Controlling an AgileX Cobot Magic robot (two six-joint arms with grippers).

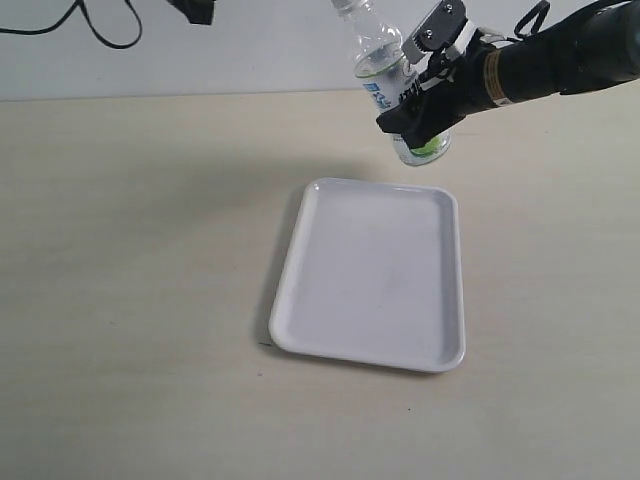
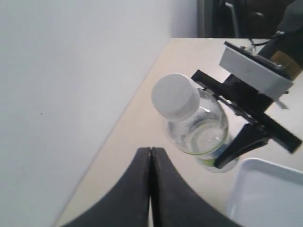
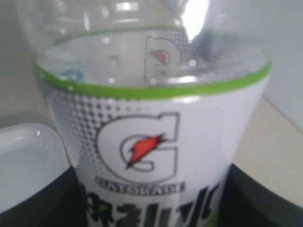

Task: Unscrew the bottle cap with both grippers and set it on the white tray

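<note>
My right gripper (image 1: 425,112) is shut on the clear bottle (image 1: 385,75), holding it tilted in the air just beyond the far edge of the white tray (image 1: 372,272). The label fills the right wrist view, where the bottle (image 3: 151,142) sits between the dark fingers (image 3: 38,201). In the left wrist view the white bottle cap (image 2: 175,96) is screwed on the bottle (image 2: 201,130). My left gripper (image 2: 150,151) is shut and empty, a short way from the cap. In the exterior view only a dark bit of the left gripper (image 1: 196,10) shows at the top edge.
The tray (image 2: 265,194) lies empty on the beige table (image 1: 130,280). A white wall (image 2: 71,94) runs along the table's far edge. Black cables (image 1: 100,30) hang against the wall at upper left.
</note>
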